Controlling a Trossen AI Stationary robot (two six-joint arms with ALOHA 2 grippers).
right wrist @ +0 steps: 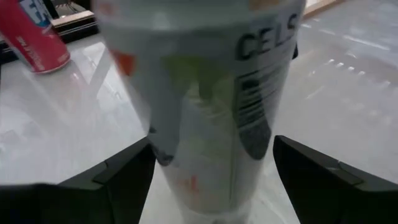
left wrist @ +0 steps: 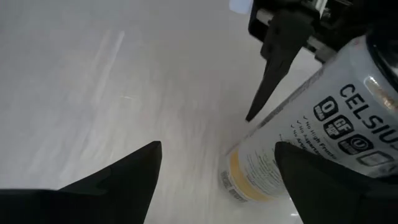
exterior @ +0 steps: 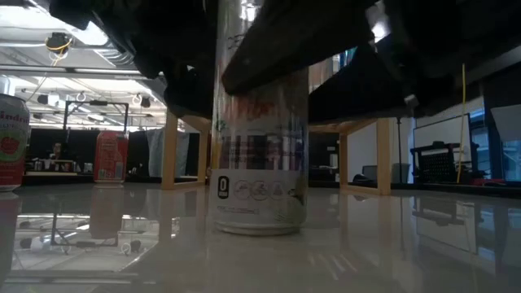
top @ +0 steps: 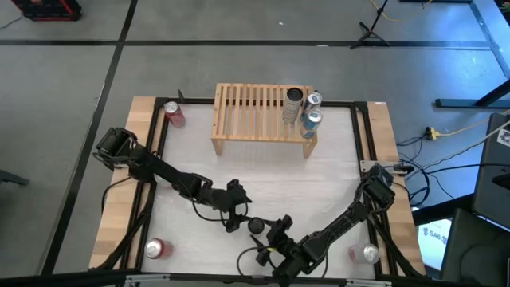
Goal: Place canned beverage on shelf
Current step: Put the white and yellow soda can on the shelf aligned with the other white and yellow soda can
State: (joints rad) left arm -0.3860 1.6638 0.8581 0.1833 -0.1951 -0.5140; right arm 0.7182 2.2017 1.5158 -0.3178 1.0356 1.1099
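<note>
Red cans (top: pixel 174 114) at table corners — cables (top: pixel 446 139) on floor.

So from overhead there's a low light-wood slatted shelf (top: pixel 263 118) sitting at the far middle of the white tabletop (top: pixel 319 179). Three cans stand bunched on its right end: a dark silver-topped can (top: pixel 294 104) and two blue-and-silver cans (top: pixel 311 112) just beside it. A red can (top: pixel 174 114) stands off the shelf's left side, another red can (top: pixel 156 249) sits near the front left corner, and a silver-topped can (top: pixel 366 253) near the front right. Both dark arms reach toward the front middle, where the left gripper (top: pixel 239 216) and right gripper (top: pixel 273 229) flank a dark-topped can (top: pixel 256 226) standing between them.
</note>
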